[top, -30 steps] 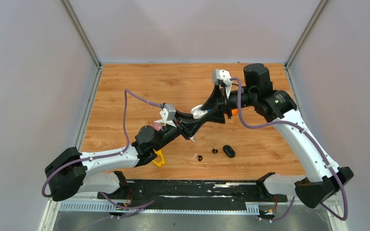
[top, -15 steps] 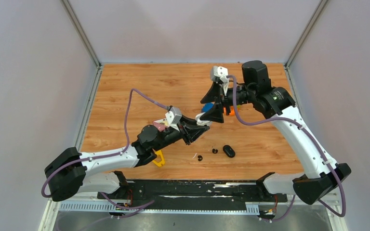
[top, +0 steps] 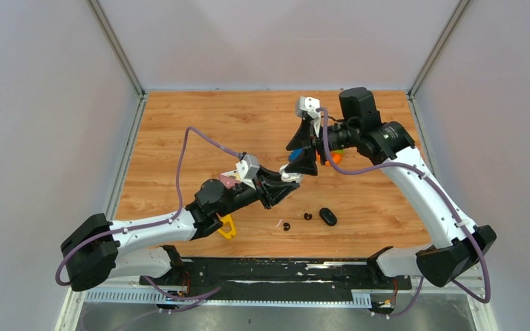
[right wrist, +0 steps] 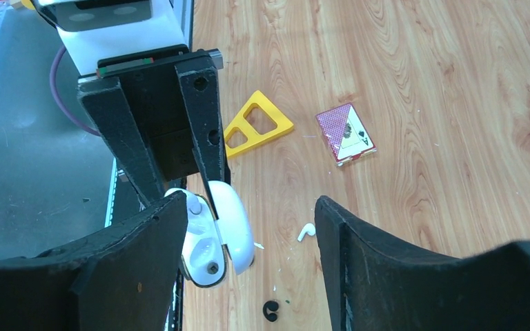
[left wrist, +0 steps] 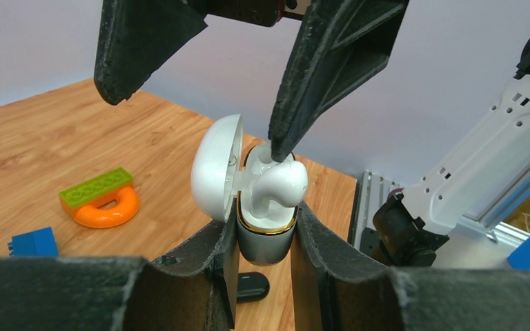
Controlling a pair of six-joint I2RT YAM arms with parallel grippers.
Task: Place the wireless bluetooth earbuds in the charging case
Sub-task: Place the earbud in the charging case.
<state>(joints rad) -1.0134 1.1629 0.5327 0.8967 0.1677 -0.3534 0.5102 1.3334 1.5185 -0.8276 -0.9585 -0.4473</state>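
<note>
My left gripper [left wrist: 266, 224] is shut on a white charging case [left wrist: 266, 243] and holds it upright above the table with its lid [left wrist: 214, 165] open. One white earbud [left wrist: 277, 185] sits in the case and sticks out above the rim. My right gripper [top: 302, 150] is open just above the case, and the tip of one of its fingers [left wrist: 317, 76] is at the top of that earbud. A second white earbud [right wrist: 306, 232] lies on the table. Two black earbuds [top: 286, 226] [top: 308, 216] lie near it.
A black oval case [top: 328, 216] lies right of the black buds. A yellow triangle [right wrist: 257, 127] and a red playing card [right wrist: 346, 134] lie by the left arm. A green-and-orange toy [left wrist: 100, 196] and a blue block [left wrist: 34, 241] lie beyond the grippers.
My right gripper was down at the case, then opened. The left gripper, still holding the case, shifted slightly back.
</note>
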